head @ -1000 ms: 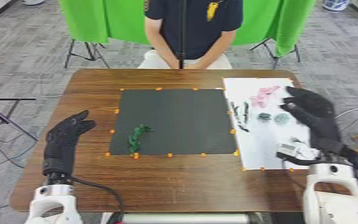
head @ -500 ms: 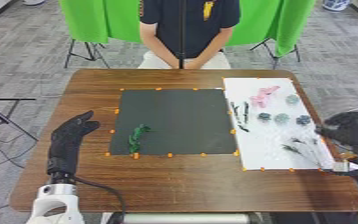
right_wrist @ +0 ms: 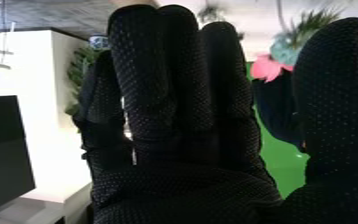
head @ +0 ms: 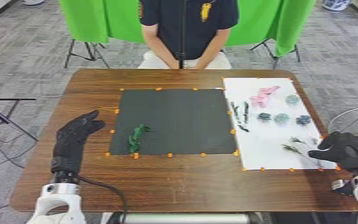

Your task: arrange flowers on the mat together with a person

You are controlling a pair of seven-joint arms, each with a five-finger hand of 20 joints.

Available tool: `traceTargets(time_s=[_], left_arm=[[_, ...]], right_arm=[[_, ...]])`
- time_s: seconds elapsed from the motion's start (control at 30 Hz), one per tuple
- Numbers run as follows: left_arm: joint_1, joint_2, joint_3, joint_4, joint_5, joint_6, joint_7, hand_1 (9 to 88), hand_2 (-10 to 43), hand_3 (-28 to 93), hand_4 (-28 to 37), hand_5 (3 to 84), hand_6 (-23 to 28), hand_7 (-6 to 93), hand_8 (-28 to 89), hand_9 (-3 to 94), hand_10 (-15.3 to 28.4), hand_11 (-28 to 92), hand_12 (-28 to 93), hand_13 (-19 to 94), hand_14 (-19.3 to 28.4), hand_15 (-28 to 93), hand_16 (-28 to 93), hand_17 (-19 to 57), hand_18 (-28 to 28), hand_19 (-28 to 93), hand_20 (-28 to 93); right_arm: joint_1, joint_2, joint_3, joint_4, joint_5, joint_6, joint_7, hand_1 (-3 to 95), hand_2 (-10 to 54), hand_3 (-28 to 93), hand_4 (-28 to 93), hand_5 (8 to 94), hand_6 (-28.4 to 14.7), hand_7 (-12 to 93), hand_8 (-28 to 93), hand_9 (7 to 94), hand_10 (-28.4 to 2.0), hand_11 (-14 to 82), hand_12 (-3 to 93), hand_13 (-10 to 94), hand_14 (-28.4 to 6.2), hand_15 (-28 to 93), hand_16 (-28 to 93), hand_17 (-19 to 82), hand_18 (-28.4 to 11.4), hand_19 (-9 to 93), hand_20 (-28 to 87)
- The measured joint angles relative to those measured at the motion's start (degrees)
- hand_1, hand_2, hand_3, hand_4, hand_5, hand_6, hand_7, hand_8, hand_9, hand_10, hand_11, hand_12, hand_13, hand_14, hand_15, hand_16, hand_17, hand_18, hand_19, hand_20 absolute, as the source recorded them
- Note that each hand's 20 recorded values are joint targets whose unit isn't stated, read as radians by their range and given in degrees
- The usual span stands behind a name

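A dark mat (head: 180, 120) lies mid-table with a green sprig (head: 138, 137) on its left part. On the white sheet (head: 269, 137) to its right lie pink flowers (head: 264, 96), dark green stems (head: 240, 115), several round bluish-green flowers (head: 282, 118) and thin sprigs (head: 296, 150). In the head view my right hand (head: 346, 151) is at the sheet's lower right edge beside the sprigs. The right wrist view has the right hand (right_wrist: 189, 125) with straight fingers and thumb apart, holding nothing. My left hand (head: 73, 142) stays left of the mat, fingers relaxed and empty.
Orange markers (head: 169, 155) edge the mat and sheet. A black cable (head: 104, 187) runs by the left arm over the brown table (head: 193, 182). A person sits at the far side with hands together, off the table.
My right hand went from above the sheet out to its right edge, then slightly down and back inward toward the thin sprigs. The left hand shifted only a little.
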Motion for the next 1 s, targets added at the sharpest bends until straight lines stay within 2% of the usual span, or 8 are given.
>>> traceTargets(time_s=[0.17,0.23,0.3,0.33,0.37,0.53,0.77,1.0], left_arm=[[-0.13,0.01,0.15,0.0,-0.01,-0.13,0.18,30.4,-3.4,59,-18.1,49.1,4.1,19.3,-6,50.7,13.1,30,18,38,16.7,26,4,3.1,12.7,10,19],[-0.12,0.01,0.21,-0.02,-0.05,-0.12,0.2,30.1,-2.9,59,-18.1,49.1,4.1,19.2,-6,50.6,13.1,30,18,38,16.8,26,4,3.0,12.8,11,19],[-0.1,0.01,0.24,-0.03,-0.11,-0.12,0.2,30.0,-2.7,59,-18.1,49.1,4.1,19.2,-6,50.6,13.1,30,18,37,16.9,26,4,2.7,13.0,11,19],[-0.08,0.01,0.26,-0.04,-0.12,-0.12,0.2,29.9,-2.6,59,-18.1,49.1,4.1,19.2,-6,50.5,13.1,30,18,37,16.9,26,4,2.6,13.1,11,19],[-0.06,0.01,0.26,-0.05,-0.13,-0.12,0.2,29.8,-2.5,59,-18.1,49.1,4.1,19.1,-6,50.5,13.1,30,18,37,16.9,26,4,2.5,13.1,11,19],[0.15,-0.04,0.26,-0.11,-0.28,-0.07,0.15,29.2,-2.2,59,-18.2,48.9,4.1,18.9,-6,50.3,13.1,30,18,37,16.9,26,4,2.0,13.6,11,19],[0.36,-0.04,0.21,-0.18,-0.52,-0.07,0.1,28.8,-2.0,59,-18.4,48.8,4.0,18.8,-6,50.3,13.2,30,18,37,16.9,26,4,1.7,13.6,12,19],[1.04,-0.03,0.16,-0.62,-0.78,-0.02,-0.03,28.7,-2.1,60,-18.3,48.8,4.1,18.6,-6,50.0,13.2,30,18,37,16.8,26,4,1.5,13.7,12,19]], right_arm=[[0.67,0.95,-3.38,2.13,-0.76,5.35,3.23,43.9,-9.5,58,-28,75.2,2.6,21,-12,85.0,-11.9,22.6,20.3,75,-9.4,50,29,34,-22.1,71,53],[1.16,1.3,-4.44,3.29,-1.19,7.84,4.27,50.5,-9.5,50,-28,76.8,2.9,21,-6,86.6,-11.4,22.9,20.3,76,-9.5,51,30,35,-22.6,72,54],[1.6,1.6,-5.32,4.12,-1.44,9.72,5.55,73.9,-9.5,-3,0,79.0,2.9,22,0,88.3,-10.8,23.4,20.5,76,-9.5,53,31,35,-22.8,72,54],[1.77,1.7,-5.65,4.31,-1.48,10.33,6.21,81.7,-9.5,-20,10,80.4,3.0,22,1,89.2,-10.6,24.2,20.9,76,-9.5,54,32,35,-22.9,73,55],[1.93,1.78,-5.92,4.42,-1.48,10.74,6.75,85.2,-9.5,-26,14,81.2,3.1,23,2,89.7,-10.5,24.6,21.0,76,-9.7,56,32,35,-23.1,73,55],[2.56,1.8,-6.51,4.72,-1.21,11.38,6.86,87.9,-9.5,-28,22,84.1,3.7,24,3,92.5,-10.0,23.7,26.2,77,-9.6,58,33,35,-23.3,75,56],[2.9,1.68,-7.55,4.49,1.84,14.23,6.81,88.4,-9.5,-28,29,86.3,3.9,25,5,93.7,-9.9,25.9,27.7,78,-10.2,61,34,36,-23.9,76,57],[4.71,-0.52,-9.21,-1.91,8.29,16.66,12.21,89.3,-9.5,-28,31,88.0,3.1,25,5,93.7,-10.6,30.1,29.3,76,-11.6,65,37,35,-25.0,78,58]])
